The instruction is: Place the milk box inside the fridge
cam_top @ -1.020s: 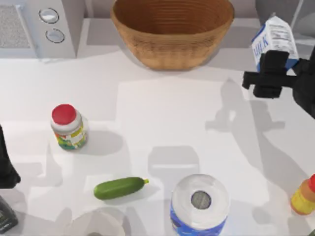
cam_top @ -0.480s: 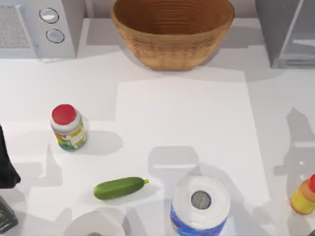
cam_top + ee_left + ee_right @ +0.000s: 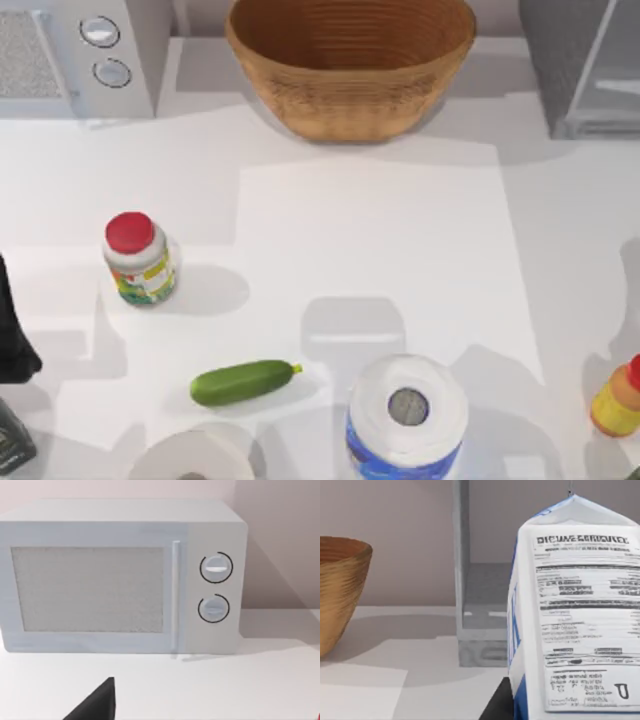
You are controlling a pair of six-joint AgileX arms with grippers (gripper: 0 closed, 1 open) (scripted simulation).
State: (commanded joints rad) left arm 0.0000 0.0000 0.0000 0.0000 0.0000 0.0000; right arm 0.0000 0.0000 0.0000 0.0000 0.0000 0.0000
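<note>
The milk box (image 3: pixel 580 620) looms close in the right wrist view, upright, its white printed panel and blue edge facing the camera. A dark finger (image 3: pixel 499 706) of my right gripper presses against its lower blue edge. Behind the carton stands the fridge (image 3: pixel 481 605), its grey wall and pale inner floor showing. From above, the fridge (image 3: pixel 585 70) occupies the back right corner of the table. My left arm (image 3: pixel 14 340) is parked at the left edge, with a dark fingertip (image 3: pixel 95 706) low in the left wrist view.
A wicker basket (image 3: pixel 350 60) sits at the back centre and a microwave (image 3: pixel 80 55) with two knobs at the back left. A red-capped jar (image 3: pixel 138 258), a cucumber (image 3: pixel 242 382), paper rolls (image 3: pixel 406 412) and a yellow bottle (image 3: pixel 618 398) are spread along the front.
One second ago my right gripper held the milk box at the top view's right edge by the fridge. It has since left that view, and its shadow has slid toward the front right.
</note>
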